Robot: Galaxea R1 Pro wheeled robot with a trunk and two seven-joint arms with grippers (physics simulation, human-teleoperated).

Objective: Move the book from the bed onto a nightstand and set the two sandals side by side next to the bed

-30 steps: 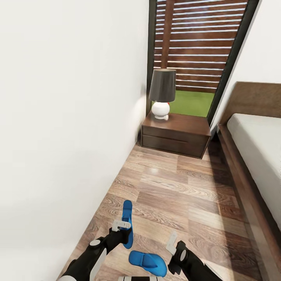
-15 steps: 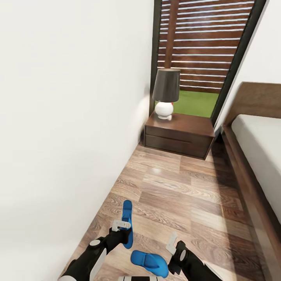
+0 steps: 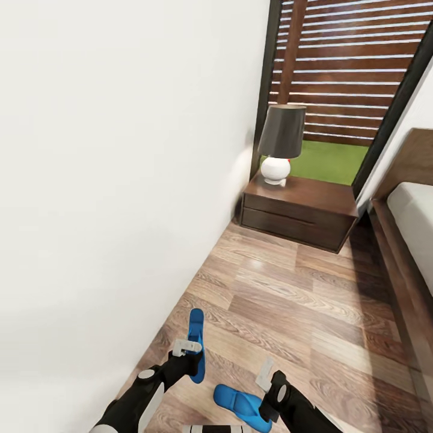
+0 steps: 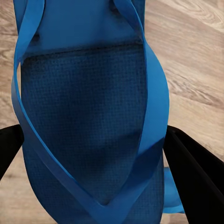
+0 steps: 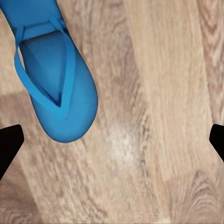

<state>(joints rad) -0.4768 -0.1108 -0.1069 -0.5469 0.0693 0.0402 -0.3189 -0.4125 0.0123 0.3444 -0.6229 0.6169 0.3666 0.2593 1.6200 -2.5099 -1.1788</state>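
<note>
My left gripper is shut on one bright blue sandal, which juts forward past the fingers. In the left wrist view that sandal sits between the two black fingers. The other sandal lies flat on the wood floor between my two arms. My right gripper stands open just beside it; in the right wrist view the floor sandal lies off to one side of the wide-apart gripper. The nightstand stands ahead by the glass door. The bed runs along the right. The book is out of view.
A white wall runs close along my left side. A lamp with a dark shade and white base stands on the nightstand. A strip of wood-plank floor lies between wall and bed frame, leading to the tall dark-framed door.
The whole picture has slid to the right, so the camera has turned left. Both grippers hold the same poses, the left still on its sandal. The floor sandal has slid slightly right in view.
</note>
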